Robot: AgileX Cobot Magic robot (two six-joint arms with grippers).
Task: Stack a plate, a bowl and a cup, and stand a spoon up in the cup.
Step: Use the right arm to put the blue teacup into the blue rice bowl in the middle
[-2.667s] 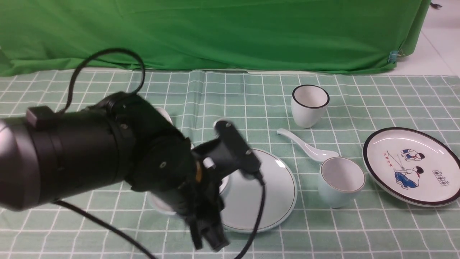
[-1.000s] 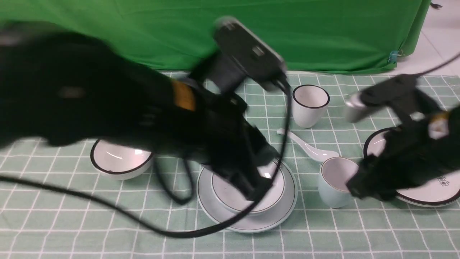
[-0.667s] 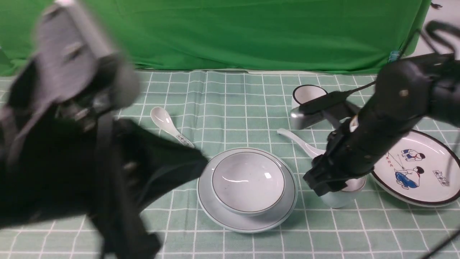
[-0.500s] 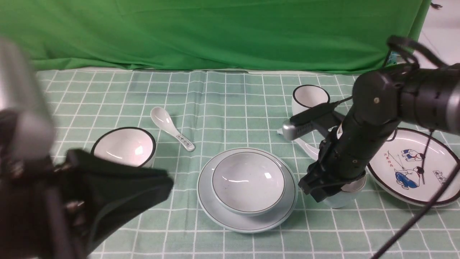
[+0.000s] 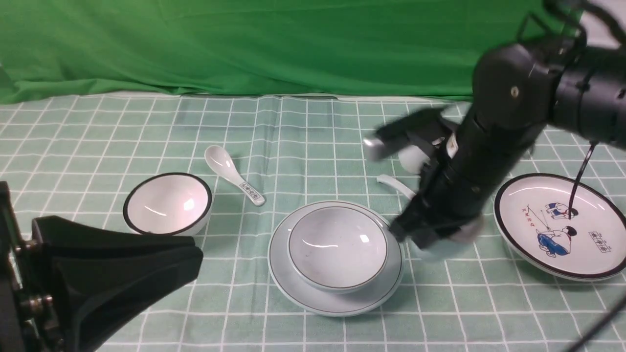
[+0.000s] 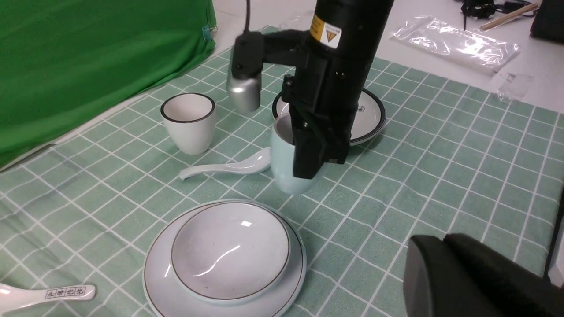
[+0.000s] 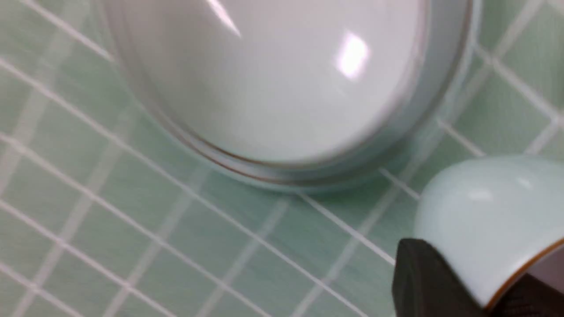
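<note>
The pale bowl (image 5: pixel 337 247) sits inside the pale plate (image 5: pixel 337 305) at the front centre of the cloth. My right gripper (image 5: pixel 428 237) is shut on the rim of the pale cup (image 6: pixel 284 169), one finger (image 7: pixel 423 281) outside the wall and one inside. The cup (image 7: pixel 480 211) hangs upright just beside the plate's right edge, slightly off the cloth. Behind it lies the plain white spoon (image 6: pixel 229 167), its handle (image 5: pixel 393 185) poking out past the arm. Down at the front left, my left gripper (image 5: pixel 193 254) is shut and holds nothing.
A white black-rimmed bowl (image 5: pixel 167 203) and a spoon with printed marks (image 5: pixel 234 173) lie at the left. A white black-rimmed cup (image 6: pixel 188 123) stands behind the right arm. The cartoon plate (image 5: pixel 560 225) is at the right. A green drape closes off the back.
The left arm let go of the bowl on the plate and pulled back to the front left, shutting. The right gripper came down, closed on the cup's rim and carried it left towards the plate.
</note>
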